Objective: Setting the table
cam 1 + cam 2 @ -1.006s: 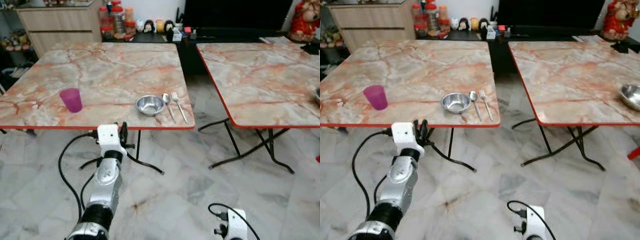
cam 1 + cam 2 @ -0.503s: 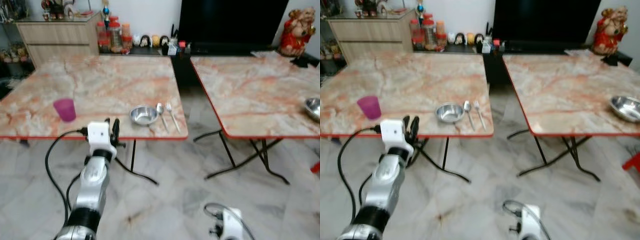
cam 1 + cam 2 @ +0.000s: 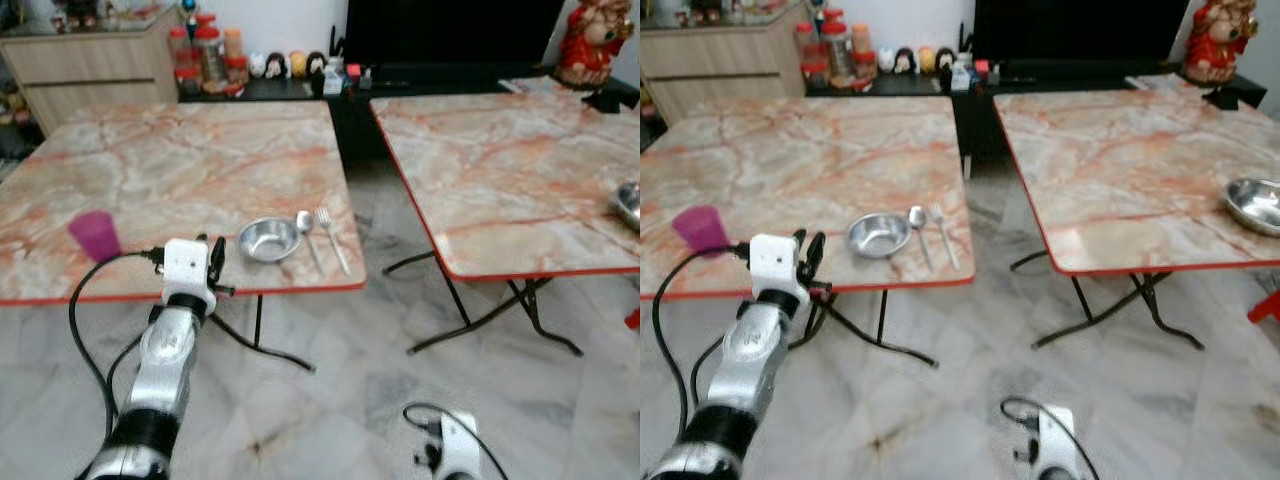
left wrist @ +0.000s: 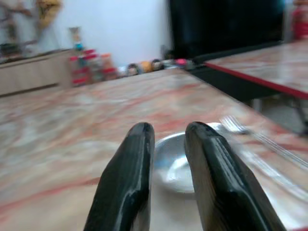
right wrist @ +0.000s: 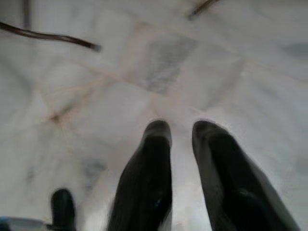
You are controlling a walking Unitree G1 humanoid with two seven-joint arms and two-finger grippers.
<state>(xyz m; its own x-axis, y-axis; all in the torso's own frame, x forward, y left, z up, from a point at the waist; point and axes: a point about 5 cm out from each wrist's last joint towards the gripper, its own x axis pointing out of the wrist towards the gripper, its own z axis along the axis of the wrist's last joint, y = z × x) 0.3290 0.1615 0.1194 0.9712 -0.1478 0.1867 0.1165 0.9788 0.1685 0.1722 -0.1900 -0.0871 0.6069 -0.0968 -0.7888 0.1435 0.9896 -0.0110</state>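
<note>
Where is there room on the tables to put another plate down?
The left table is bare behind the purple cup and the steel bowl. Its near edge is crowded: bowl, spoon, fork, with the left gripper close by. The right table is bare except a second bowl.

Blurred throughout: bottles and figurines (image 3: 240, 68) at the far wall, too small to identify. Cut by the frame edge: second bowl (image 3: 1255, 204) on the right table (image 3: 1120, 170). Partly hidden behind 2 black fingers (image 4: 130, 183): metal bowl (image 4: 173, 161).
</note>
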